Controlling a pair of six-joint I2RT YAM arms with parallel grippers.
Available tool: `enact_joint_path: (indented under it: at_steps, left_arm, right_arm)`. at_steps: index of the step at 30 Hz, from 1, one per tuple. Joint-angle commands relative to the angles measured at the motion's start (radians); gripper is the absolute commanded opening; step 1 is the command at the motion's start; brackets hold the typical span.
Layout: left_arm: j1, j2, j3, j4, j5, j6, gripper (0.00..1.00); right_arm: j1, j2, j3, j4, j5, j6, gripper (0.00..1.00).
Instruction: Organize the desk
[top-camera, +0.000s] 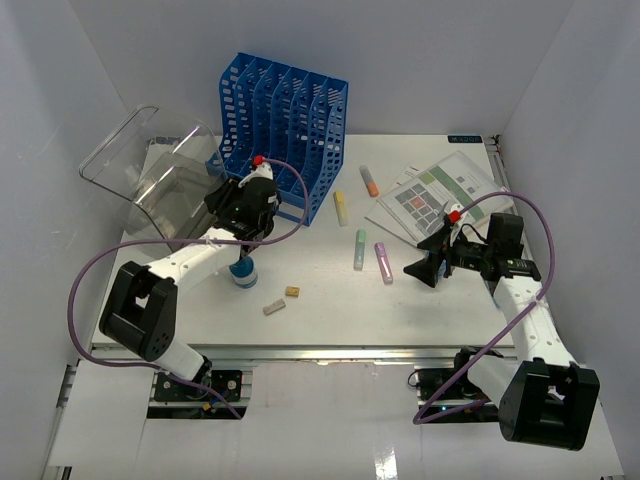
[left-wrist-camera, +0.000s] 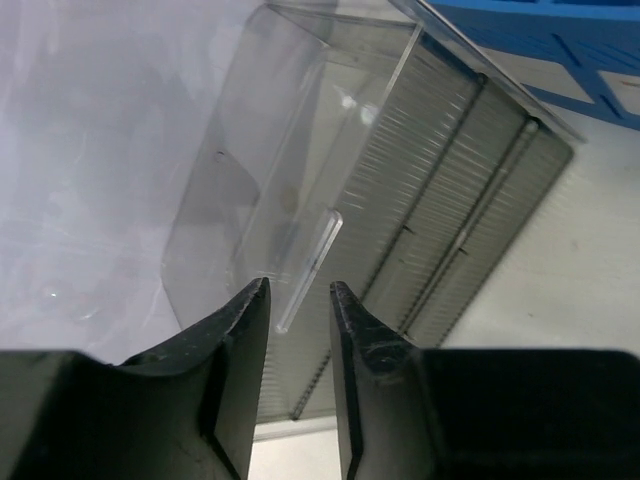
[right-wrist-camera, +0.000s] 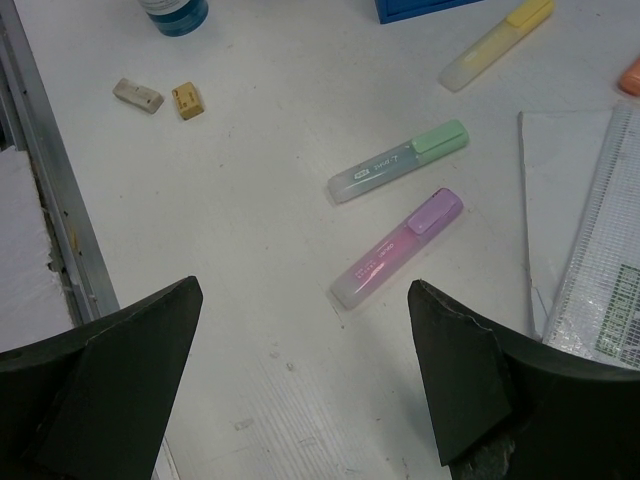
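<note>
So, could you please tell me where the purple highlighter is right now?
In the top view the purple highlighter lies right of the desk's centre, beside the green highlighter, just ahead of the right gripper.

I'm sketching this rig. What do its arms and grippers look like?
The left arm and right arm match: white links, black blocky joints, a looping purple cable, a red wrist cap. The left gripper and right gripper have black wedge-shaped fingers.

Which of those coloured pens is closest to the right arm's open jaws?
The purple highlighter, just ahead of the right arm's jaws. The green highlighter sits beside it, slightly farther; the yellow highlighter and the orange highlighter lie farther still.
</note>
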Motion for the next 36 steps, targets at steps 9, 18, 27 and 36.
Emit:
enact_joint_path:
  at_steps: [9,18,27,36]
  left_arm:
    - [0.044,0.074,0.022,0.105,-0.015,0.058,0.43]
    - [0.073,0.075,-0.021,0.158,-0.018,0.074,0.43]
    - [0.104,0.109,-0.027,0.177,-0.018,0.077,0.42]
    - [0.124,0.108,-0.043,0.176,-0.016,0.063,0.33]
  right_arm:
    - [0.0,-0.002,0.006,0.022,-0.014,0.001,0.9]
    - [0.001,-0.006,0.009,0.017,-0.025,0.002,0.9]
    - [0.0,-0.026,0.008,0.014,-0.029,0.001,0.9]
    - [0.0,-0.043,0.009,0.008,-0.048,-0.001,0.9]
